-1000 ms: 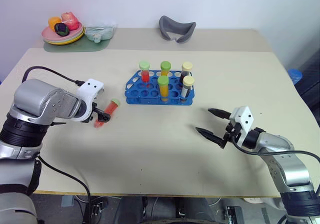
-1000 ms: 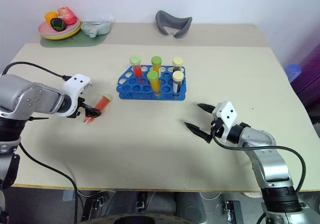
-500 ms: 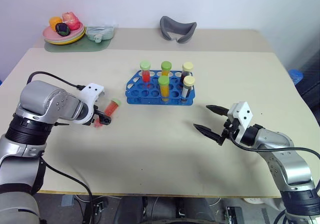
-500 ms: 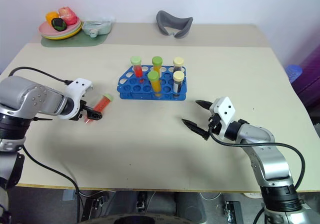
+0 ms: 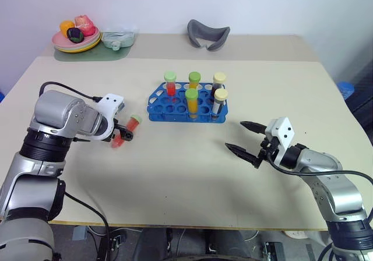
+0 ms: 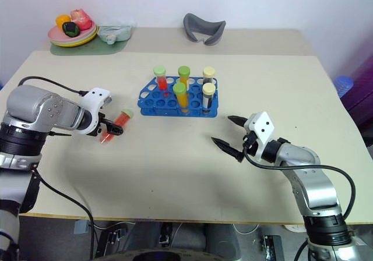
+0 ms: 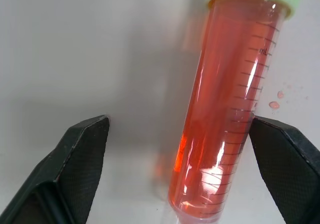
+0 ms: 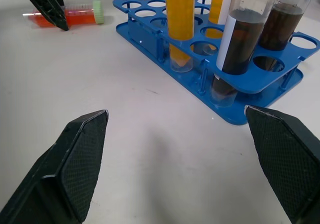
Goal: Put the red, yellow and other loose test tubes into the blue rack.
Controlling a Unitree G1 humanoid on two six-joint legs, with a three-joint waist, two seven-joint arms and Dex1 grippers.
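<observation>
A red test tube (image 7: 220, 109) with a green cap lies flat on the table, left of the blue rack (image 5: 187, 102). My left gripper (image 5: 123, 134) points down over it and is open, with a finger on each side of its lower half. One finger (image 7: 287, 169) touches the tube's side, and the other finger (image 7: 80, 169) stands off with a gap. The rack holds several upright tubes: red, yellow-orange and dark ones. My right gripper (image 5: 235, 135) hovers open over bare table to the right of the rack, with nothing in it.
At the far left corner a plate (image 5: 63, 41) of toy fruit sits on a green mat, with a pale packet (image 5: 116, 38) beside it. A grey curved object (image 5: 207, 34) lies at the back centre. The table's front edge runs close below both arms.
My left gripper's fingers are still open around the red tube, which still lies on the table. The right gripper stays as it was.
</observation>
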